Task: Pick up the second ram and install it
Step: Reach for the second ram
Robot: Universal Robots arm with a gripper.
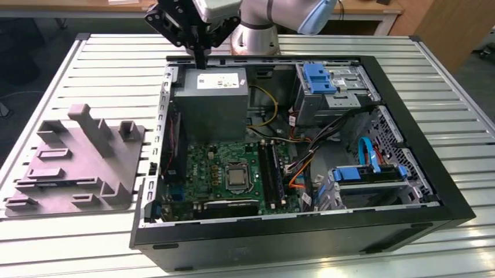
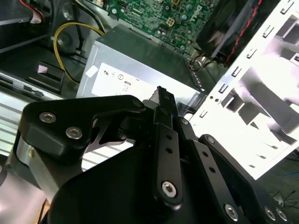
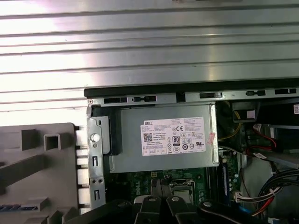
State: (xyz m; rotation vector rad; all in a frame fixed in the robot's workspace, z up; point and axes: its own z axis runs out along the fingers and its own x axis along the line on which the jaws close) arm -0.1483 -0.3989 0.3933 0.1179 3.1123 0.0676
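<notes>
A table (image 1: 433, 87) of pale metal slats is being occupied by an open black computer case (image 1: 309, 237), with a grey slotted plastic block (image 1: 77, 162) lying just beside it, at the exterior view's left.

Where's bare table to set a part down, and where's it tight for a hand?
Bare table slats lie past the grey block at the exterior view's upper left, and beside the case at that view's right. Crowded: the gap between block and case, and the cables inside; the gripper hangs over the power supply.
</notes>
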